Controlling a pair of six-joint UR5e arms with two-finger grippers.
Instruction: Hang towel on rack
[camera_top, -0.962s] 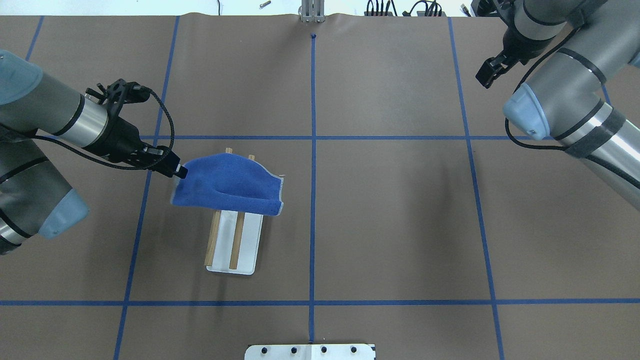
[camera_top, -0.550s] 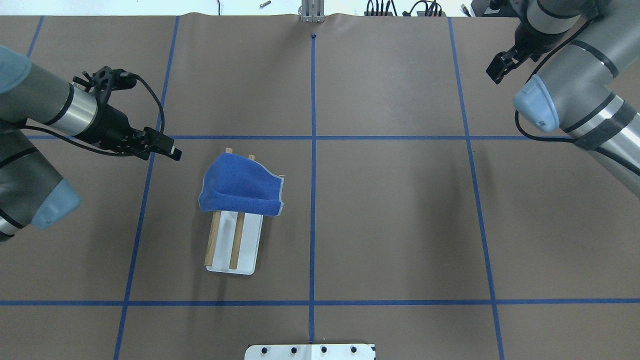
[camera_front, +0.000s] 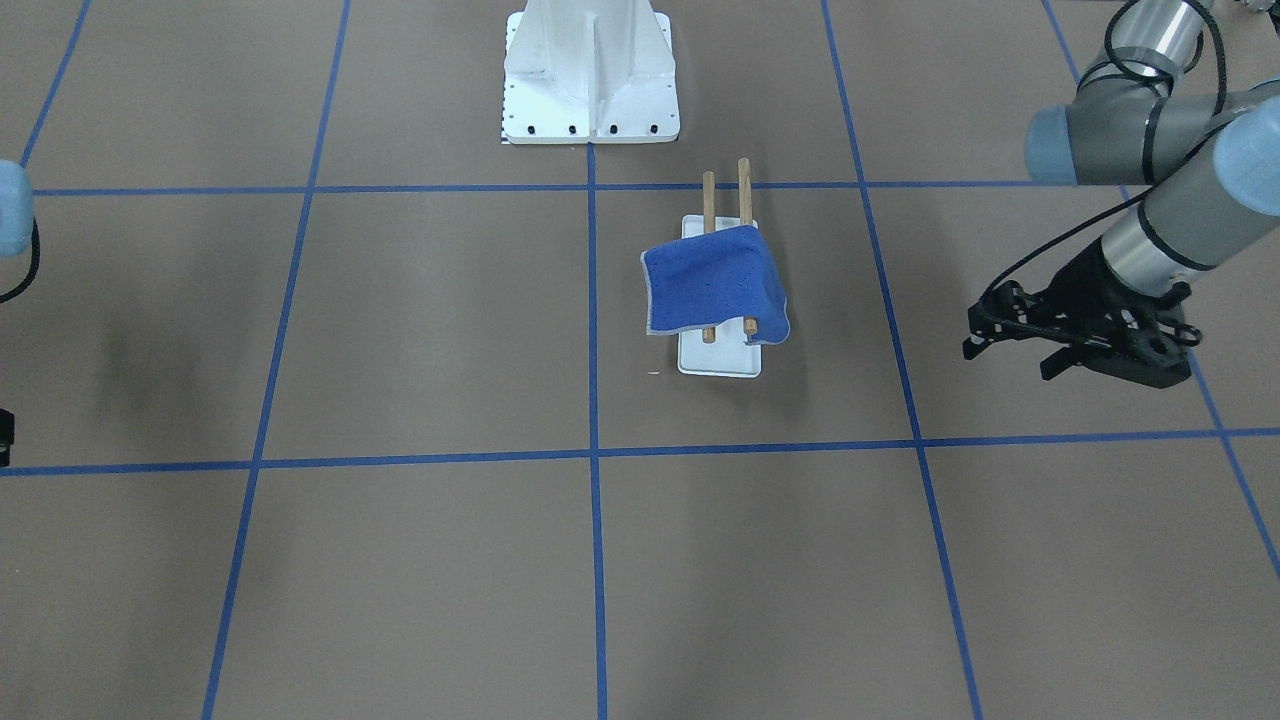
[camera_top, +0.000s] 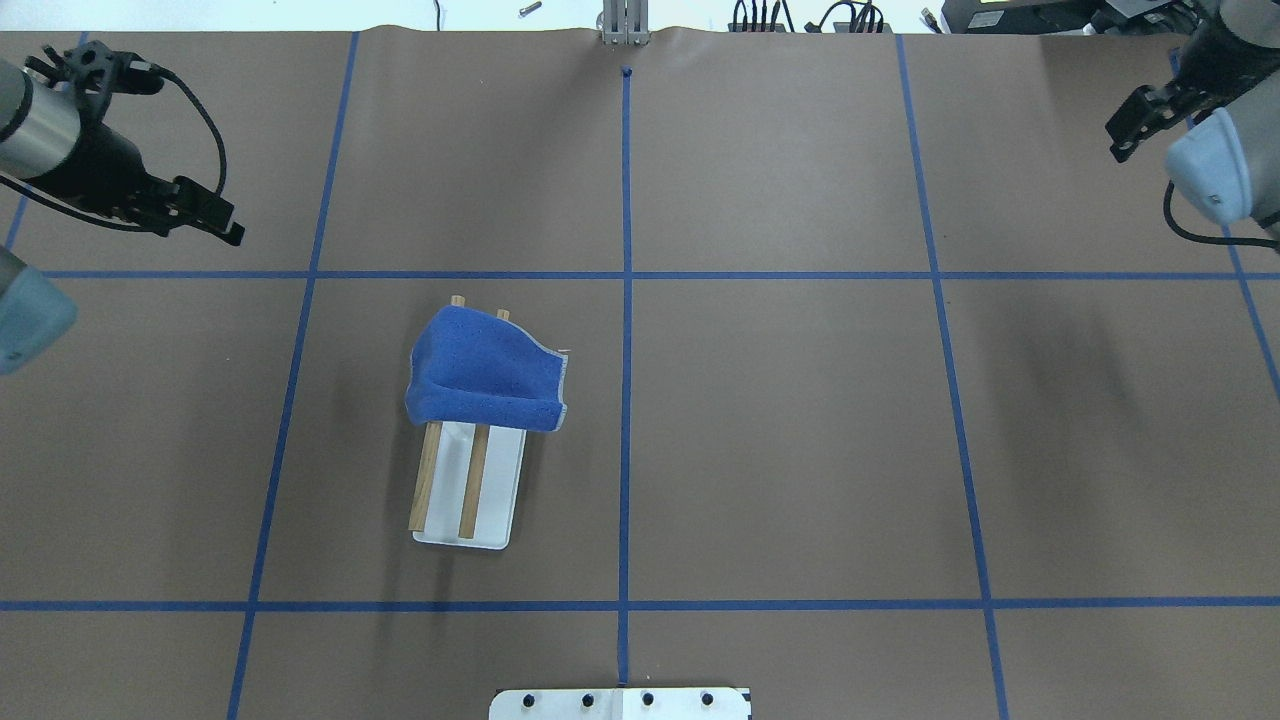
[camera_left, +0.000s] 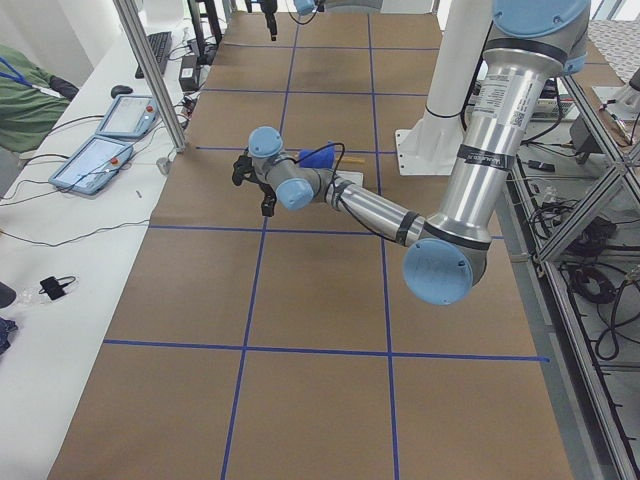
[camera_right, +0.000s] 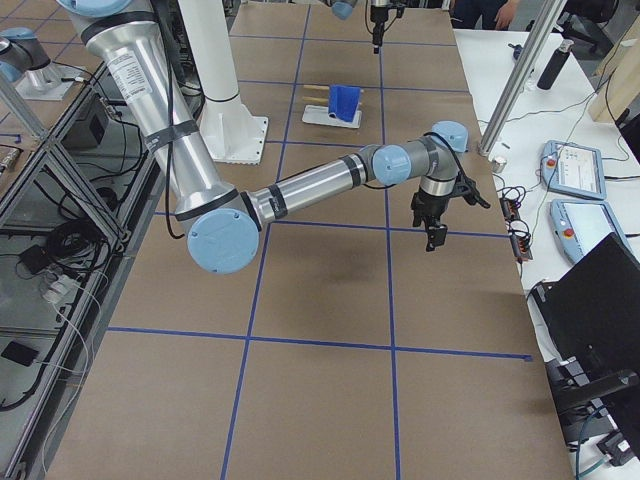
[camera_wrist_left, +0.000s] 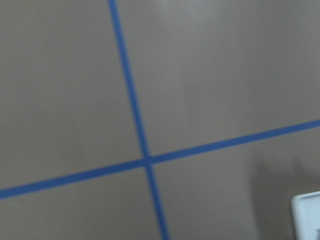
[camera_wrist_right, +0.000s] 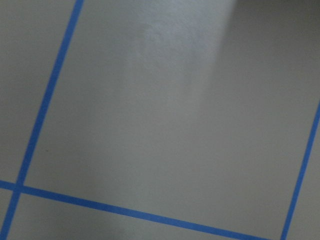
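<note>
One towel (camera_top: 485, 372) crosswise over fore-aft rack (camera_top: 473, 482)

The towel (camera_top: 485, 375) is matt blue cloth, finely dimpled, with a pale edge trim. Under it the rack (camera_top: 476, 480) shows two bare, light wooden dowels (camera_top: 423, 480) over a smooth white base (camera_top: 500, 490) with a slight sheen. Around the rack, the table (camera_top: 800, 450) is covered in matt brown paper crossed with blue tape (camera_top: 625, 450). The left arm (camera_front: 1150, 240) has satin grey metal tubes and smooth pale blue plastic caps (camera_front: 1050, 145).

brown table (camera_top: 780, 450), blue tape grid (camera_top: 626, 275), white side bench (camera_left: 40, 290) with tablets (camera_left: 95, 165)
</note>
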